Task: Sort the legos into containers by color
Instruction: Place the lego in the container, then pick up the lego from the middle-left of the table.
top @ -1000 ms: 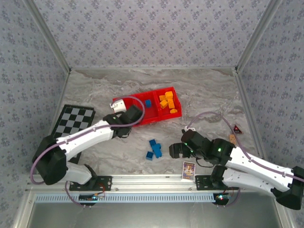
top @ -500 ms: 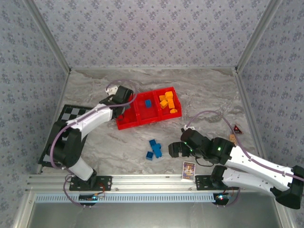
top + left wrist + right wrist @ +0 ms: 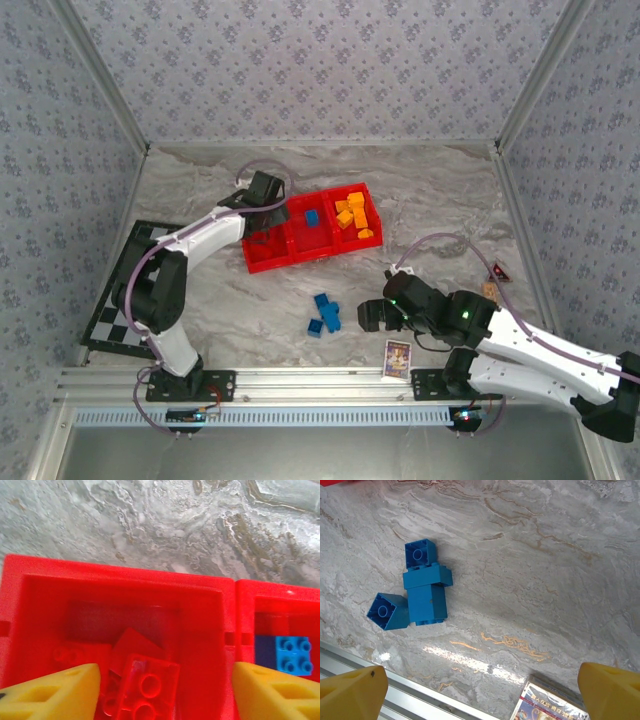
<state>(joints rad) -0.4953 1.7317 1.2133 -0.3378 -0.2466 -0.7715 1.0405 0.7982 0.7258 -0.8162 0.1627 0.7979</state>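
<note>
Room lies open on the marble all round the tray (image 3: 300, 259), its far edge well off the back wall. Left gripper (image 3: 165, 680) hangs with jaws apart over the left compartment, red bricks (image 3: 145, 690) loose below; a second ago it was closed up at the tray's left end. Right gripper (image 3: 477, 672), unmoved, gapes over bare marble right of the blue bricks (image 3: 425, 592) near the front rail, card (image 3: 545, 705) beside.

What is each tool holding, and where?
Nothing. The left tool is open over red plastic bricks in the red tray; the right tool is open over bare marble, right of the blue plastic bricks.
</note>
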